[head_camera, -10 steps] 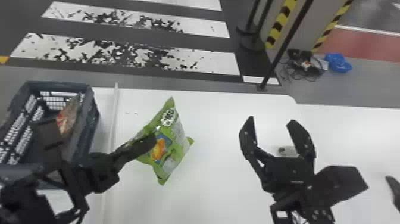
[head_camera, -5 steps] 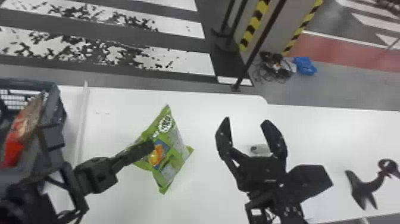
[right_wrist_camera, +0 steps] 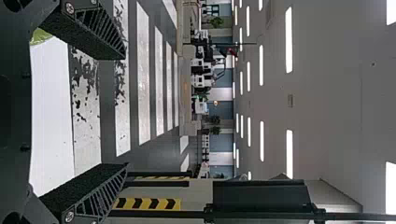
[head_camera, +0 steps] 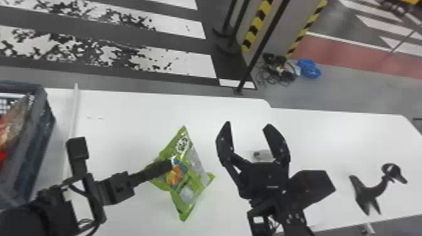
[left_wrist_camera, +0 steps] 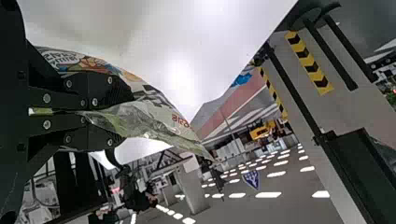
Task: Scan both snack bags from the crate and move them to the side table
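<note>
Green snack bag (head_camera: pixel 194 175): moved right with left gripper (head_camera: pixel 166 168), farther from crate (head_camera: pixel 44 135), closer to right gripper (head_camera: pixel 248 124); over desk (head_camera: pixel 125 106), left of its far right corner.
Crate: left side, beside white strip (head_camera: pixel 73 119), red snack bag (head_camera: pixel 14 130) inside.
Left gripper: clamped on green bag's edge.
Right gripper: fingers spread, empty, near desk's far right corner.
Small grey item (head_camera: pixel 266 154): seen between right gripper's fingers.
Black curved device (head_camera: pixel 370 191): side table (head_camera: pixel 329 138), toward near edge.

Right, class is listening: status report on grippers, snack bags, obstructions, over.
Left gripper shut on green bag. Right gripper open, empty. Second bag in crate. Small item seen past right gripper; no clear obstruction.
</note>
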`<act>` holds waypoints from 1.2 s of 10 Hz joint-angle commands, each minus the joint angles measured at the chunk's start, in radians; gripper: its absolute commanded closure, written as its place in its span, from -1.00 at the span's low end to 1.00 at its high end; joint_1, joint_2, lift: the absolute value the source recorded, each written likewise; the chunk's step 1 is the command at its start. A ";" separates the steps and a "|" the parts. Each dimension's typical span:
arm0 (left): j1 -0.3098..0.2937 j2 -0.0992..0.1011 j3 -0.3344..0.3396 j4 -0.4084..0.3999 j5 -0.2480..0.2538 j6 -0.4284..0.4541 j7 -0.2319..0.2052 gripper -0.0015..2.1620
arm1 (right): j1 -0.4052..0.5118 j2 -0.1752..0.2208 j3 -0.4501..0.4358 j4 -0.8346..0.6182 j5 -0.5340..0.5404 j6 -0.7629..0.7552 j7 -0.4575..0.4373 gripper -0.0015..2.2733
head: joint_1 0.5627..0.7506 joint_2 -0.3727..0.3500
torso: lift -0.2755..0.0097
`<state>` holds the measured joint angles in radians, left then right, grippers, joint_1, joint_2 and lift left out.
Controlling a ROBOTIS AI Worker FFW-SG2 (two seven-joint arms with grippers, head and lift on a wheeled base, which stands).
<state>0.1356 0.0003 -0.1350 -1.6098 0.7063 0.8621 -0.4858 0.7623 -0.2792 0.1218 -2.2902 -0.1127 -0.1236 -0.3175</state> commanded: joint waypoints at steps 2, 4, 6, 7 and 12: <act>-0.036 -0.003 -0.028 0.074 -0.102 -0.037 0.049 0.98 | -0.011 0.003 0.005 0.009 -0.001 0.000 0.000 -0.91 | 0.41 -0.94 | 0.73; -0.054 -0.003 -0.064 0.106 -0.176 -0.090 0.116 0.98 | -0.015 0.002 0.010 0.011 -0.001 0.000 0.000 -0.91 | 0.41 -0.94 | 0.73; -0.053 -0.003 -0.094 0.079 -0.252 -0.120 0.179 0.54 | -0.020 -0.002 0.007 0.011 -0.007 -0.003 -0.002 -0.91 | 0.41 -0.94 | 0.73; -0.044 -0.003 -0.115 0.034 -0.306 -0.120 0.204 -0.80 | -0.024 0.000 0.007 0.017 -0.009 -0.003 0.000 -0.91 | 0.41 -0.94 | 0.73; 0.002 0.015 -0.219 -0.121 -0.495 -0.222 0.420 -0.94 | -0.031 -0.002 0.007 0.021 -0.012 -0.003 0.000 -0.91 | 0.41 -0.89 | 0.73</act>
<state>0.1308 0.0097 -0.3496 -1.7037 0.2294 0.6437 -0.0711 0.7318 -0.2797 0.1301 -2.2688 -0.1240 -0.1265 -0.3176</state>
